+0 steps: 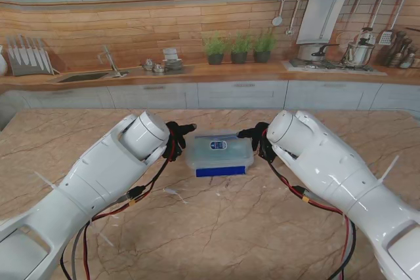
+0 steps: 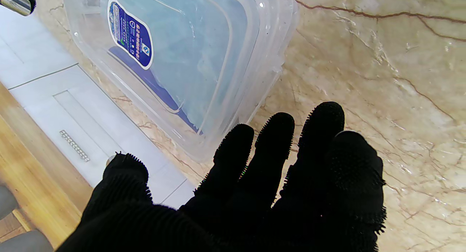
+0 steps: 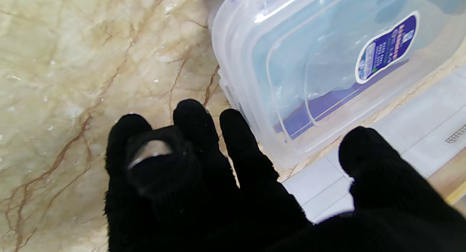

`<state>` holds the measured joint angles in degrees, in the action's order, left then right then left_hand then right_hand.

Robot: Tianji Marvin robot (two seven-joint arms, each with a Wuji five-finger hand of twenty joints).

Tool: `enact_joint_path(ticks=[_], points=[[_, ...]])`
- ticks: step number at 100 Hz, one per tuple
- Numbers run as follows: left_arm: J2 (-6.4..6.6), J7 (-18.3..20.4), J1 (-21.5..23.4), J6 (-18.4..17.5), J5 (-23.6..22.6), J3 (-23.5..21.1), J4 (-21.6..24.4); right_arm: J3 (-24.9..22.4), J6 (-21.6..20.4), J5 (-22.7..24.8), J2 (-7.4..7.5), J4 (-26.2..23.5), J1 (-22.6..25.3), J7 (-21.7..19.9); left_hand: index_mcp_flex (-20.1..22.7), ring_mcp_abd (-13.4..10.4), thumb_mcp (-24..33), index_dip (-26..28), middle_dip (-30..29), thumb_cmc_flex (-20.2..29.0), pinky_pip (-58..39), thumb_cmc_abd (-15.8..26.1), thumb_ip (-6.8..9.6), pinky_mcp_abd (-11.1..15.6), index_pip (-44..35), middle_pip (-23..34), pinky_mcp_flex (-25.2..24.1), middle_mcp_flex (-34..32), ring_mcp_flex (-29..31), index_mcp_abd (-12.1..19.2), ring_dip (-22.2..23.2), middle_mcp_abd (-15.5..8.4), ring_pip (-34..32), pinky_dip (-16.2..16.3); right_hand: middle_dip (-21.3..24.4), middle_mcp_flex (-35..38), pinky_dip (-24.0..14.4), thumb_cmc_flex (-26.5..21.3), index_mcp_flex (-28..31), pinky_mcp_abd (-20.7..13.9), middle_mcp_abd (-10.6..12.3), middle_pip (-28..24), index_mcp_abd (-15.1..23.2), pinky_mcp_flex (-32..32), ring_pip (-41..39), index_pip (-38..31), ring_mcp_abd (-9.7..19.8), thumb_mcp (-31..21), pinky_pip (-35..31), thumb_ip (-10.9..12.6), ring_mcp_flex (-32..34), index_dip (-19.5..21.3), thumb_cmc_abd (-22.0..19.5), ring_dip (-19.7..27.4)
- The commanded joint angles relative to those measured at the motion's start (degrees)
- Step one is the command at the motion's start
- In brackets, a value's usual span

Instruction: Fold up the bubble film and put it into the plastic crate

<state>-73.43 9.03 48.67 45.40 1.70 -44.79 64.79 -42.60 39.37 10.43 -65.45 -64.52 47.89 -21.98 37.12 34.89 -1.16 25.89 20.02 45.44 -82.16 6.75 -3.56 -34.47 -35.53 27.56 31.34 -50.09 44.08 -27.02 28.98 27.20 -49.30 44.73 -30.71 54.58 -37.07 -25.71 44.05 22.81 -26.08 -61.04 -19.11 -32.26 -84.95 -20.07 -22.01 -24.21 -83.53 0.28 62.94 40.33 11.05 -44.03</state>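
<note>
Spreading on both sides, the black-gloved fingers (image 2: 320,121) of the left hand (image 2: 255,193) are apart and holding nothing, thumb splayed wide, tips just beside the near corner of the clear plastic crate (image 2: 276,37); the right hand (image 3: 225,186) is mirroring that, its fingers (image 3: 193,117) loosely fanned, thumb well out, also empty and close to the crate's wall without clearly touching it. In the stand view the two hands (image 1: 176,137) (image 1: 257,140) are flanking the crate (image 1: 197,159), which is sitting mid-table on the marble top (image 1: 216,227), roughly centred between the arms. Bluish, pale material is showing through the translucent walls, likely the folded bubble film (image 2: 204,51), so the placing looks done, though I can't confirm the fold quality. A dark blue strip (image 1: 220,171) is lying along the crate's nearer edge; can't tell what it is. For doing this step well: keeping both palms symmetric, pressing nothing sideways so the light crate isn't sliding, and lifting clear straight up. A blue and white sticker (image 2: 130,33) is on the crate, with small white print and icons, too small to read; no brand legible.
</note>
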Motion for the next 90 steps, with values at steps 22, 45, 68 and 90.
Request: enact_joint_path(ticks=[22, 45, 68, 90], points=[[0.38, 2.3, 0.1, 0.7, -1.5, 1.6, 0.3, 0.5, 1.0, 0.2, -0.13, -0.8, 1.0, -0.7, 0.2, -0.6, 0.4, 0.7, -0.4, 2.8, -0.1, -8.8, 2.88, 0.7, -1.3, -0.7, 1.5, 0.0, 0.3, 6.9, -0.7, -1.8, 0.6, 0.3, 0.3, -1.0, -0.9, 1.8, -0.9, -2.7, -2.2, -0.3, 10.0, 0.6, 0.6, -0.5, -0.5, 0.8, -5.6, 1.3, -0.5, -1.3, -1.2, -0.6], [0.81, 2.7, 0.4, 0.8, -2.3, 1.9, 0.8, 0.2, 1.7, 1.1, 0.38, -1.6, 1.6, -0.9, -1.4, -1.2, 0.8, 0.2, -0.5, 2.9, 0.0, -10.0, 3.25, 1.2, -0.8, -1.0, 1.6, 1.4, 0.1, 7.3, -0.9, -1.6, 0.8, -0.2, 0.5, -1.2, -0.8, 1.6, -1.0, -2.6, -2.2, 0.1, 9.9, 1.0, 1.0, -0.8, -0.7, 0.9, -5.2, 1.4, -0.8, -1.4, -1.2, -0.6], [0.89, 0.5, 2.6, 1.2, -2.6, -0.9, 2.7, -1.8, 1.7, 3.5, 0.95, -2.9, 2.8, -0.2, -2.4, -0.6, 0.1, -1.9, -0.2, 0.9, -0.8, -7.9, 2.69, 1.6, 1.8, -0.6, 1.6, 1.8, 0.0, 7.7, -0.5, -1.2, 0.2, -0.4, 1.1, -2.0, -0.4, 1.4, -1.3, -2.3, -2.3, 1.1, 9.9, 2.2, 2.8, -1.1, -1.3, 1.0, -3.7, 1.4, -2.2, -1.6, -1.1, -0.4], [1.81, 0.3, 4.3, 1.7, -4.0, -2.4, 5.0, -2.2, 0.6, 5.5, 0.79, -1.9, 2.4, 0.9, -2.7, -0.5, 0.3, -2.5, -0.2, 0.6, -0.6, -7.5, 2.69, 1.6, 2.5, -0.7, 1.0, 2.2, -0.6, 7.6, -0.6, -0.8, 0.4, -0.6, 2.0, -4.1, -0.4, 1.5, -3.6, -2.2, -1.9, 3.1, 10.5, 2.7, 3.3, -0.3, -1.3, 1.0, -3.3, 1.4, -2.7, -2.0, -1.1, -0.6]])
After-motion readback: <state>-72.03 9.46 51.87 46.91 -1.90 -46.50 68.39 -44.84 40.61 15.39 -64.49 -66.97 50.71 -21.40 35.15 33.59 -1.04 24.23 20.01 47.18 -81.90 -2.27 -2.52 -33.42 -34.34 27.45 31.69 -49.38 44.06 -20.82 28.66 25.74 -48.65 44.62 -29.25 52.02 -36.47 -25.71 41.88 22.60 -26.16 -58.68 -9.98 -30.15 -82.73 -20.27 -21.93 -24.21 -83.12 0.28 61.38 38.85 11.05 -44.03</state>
